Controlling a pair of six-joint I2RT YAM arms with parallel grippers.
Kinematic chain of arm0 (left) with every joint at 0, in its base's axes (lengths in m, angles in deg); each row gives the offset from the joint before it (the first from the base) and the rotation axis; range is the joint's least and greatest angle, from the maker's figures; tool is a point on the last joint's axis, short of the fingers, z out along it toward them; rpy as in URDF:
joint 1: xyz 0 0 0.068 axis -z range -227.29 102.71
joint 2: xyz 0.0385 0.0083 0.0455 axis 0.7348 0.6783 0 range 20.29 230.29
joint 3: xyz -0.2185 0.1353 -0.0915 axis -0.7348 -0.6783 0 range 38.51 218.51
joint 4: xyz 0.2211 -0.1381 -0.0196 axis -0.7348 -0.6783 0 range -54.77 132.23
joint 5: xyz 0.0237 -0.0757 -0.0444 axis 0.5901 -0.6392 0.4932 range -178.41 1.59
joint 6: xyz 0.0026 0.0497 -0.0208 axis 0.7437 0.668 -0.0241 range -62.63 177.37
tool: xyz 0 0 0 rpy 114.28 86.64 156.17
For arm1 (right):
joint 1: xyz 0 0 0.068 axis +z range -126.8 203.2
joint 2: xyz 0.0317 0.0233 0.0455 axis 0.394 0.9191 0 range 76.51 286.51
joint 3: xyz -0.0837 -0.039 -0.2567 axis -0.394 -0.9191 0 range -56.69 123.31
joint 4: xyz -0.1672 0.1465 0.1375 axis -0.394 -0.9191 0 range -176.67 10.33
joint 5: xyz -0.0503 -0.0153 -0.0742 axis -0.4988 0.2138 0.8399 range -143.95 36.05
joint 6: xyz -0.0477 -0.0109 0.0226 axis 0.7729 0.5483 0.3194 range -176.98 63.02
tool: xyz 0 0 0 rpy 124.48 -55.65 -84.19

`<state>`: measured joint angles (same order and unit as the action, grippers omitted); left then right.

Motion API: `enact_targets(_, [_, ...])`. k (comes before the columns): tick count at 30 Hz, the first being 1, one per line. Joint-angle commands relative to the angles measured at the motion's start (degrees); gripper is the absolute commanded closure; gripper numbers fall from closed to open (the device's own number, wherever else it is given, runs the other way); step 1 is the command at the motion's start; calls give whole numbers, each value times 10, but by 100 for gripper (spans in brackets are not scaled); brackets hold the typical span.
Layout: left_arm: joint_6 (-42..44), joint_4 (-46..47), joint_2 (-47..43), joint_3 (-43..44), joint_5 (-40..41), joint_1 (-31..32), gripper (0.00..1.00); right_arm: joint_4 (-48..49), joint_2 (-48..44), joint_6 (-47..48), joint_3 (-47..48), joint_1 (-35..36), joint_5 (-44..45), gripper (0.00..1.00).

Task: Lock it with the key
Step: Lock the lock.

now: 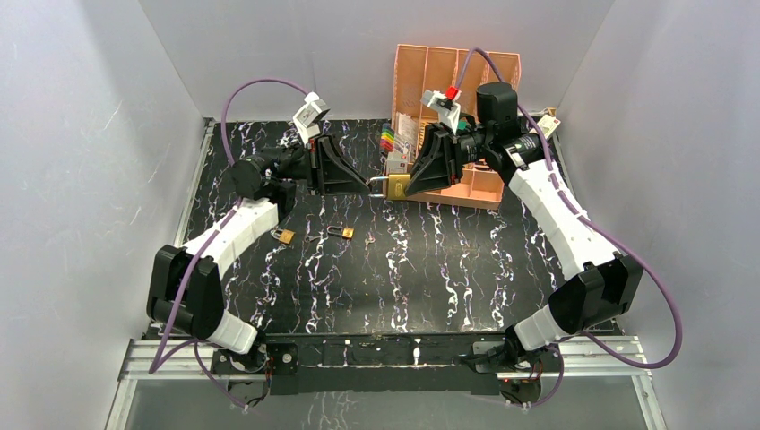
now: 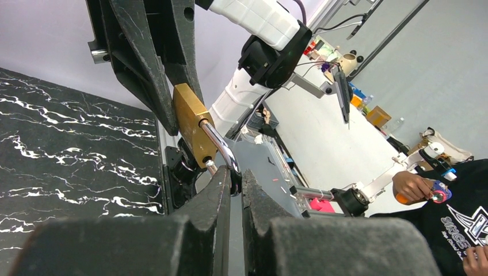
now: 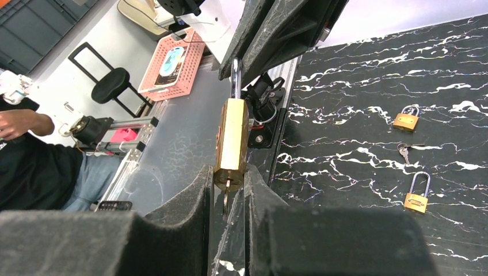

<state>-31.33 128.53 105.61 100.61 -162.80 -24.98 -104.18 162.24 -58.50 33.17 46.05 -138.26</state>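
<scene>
Top view: left gripper and right gripper meet at 12 o'clock of table, with brass padlock held in air between them.
Left wrist view: left jaws clamped on shackle, probably bracing it.
Right wrist view: right jaws pinch padlock body. Loose key lies at 9 o'clock of table, between two spare padlocks, not yet picked up.

An orange compartment tray stands at the far edge of the black marbled table.
</scene>
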Motion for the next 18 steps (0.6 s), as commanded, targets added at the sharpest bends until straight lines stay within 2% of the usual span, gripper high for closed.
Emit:
enact_targets(1, [9,27,-3,-4,23,25,100,33,6,-8,30,5,31,100])
enact_targets(9, [32,28,20,-16,58,32,100,108,-8,-63,-8,6,26,100])
enact_targets(18, [65,28,43,-20,82,44,100,121,-5,-67,-19,17,28,100])
